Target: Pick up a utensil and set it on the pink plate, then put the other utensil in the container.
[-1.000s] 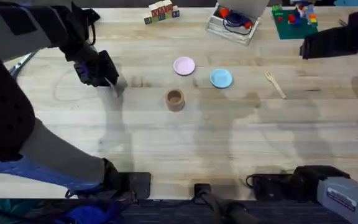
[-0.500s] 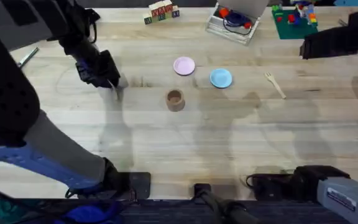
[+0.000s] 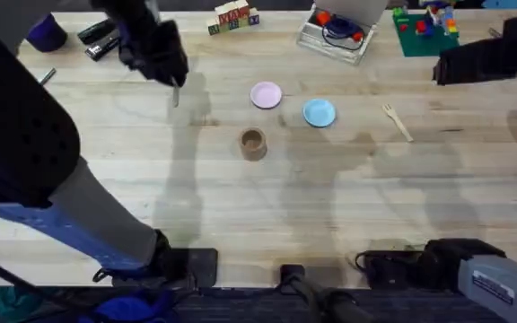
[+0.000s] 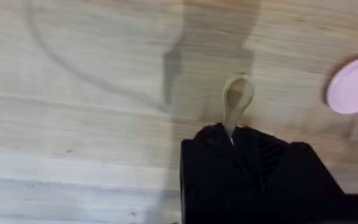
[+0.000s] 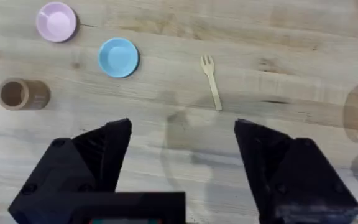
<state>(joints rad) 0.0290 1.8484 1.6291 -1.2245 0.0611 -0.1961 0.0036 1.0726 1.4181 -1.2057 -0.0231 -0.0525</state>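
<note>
My left gripper is shut on a small pale wooden spoon, held above the table at the back left; the spoon's bowl sticks out past the black fingers. The pink plate lies to the gripper's right, also seen as the pink plate and the pink plate. The wooden fork lies flat on the right side, right of the blue plate; it is the fork in the right wrist view. The brown wooden cup stands in front of the plates. My right gripper hangs open, high over the table.
A light blue plate sits right of the pink one. A clear plastic box, toy blocks and a green brick board line the back edge. A dark blue cup and black items are at the back left.
My left gripper has risen and moved toward the back of the table, carrying the spoon off the tabletop. The right arm has not moved.
</note>
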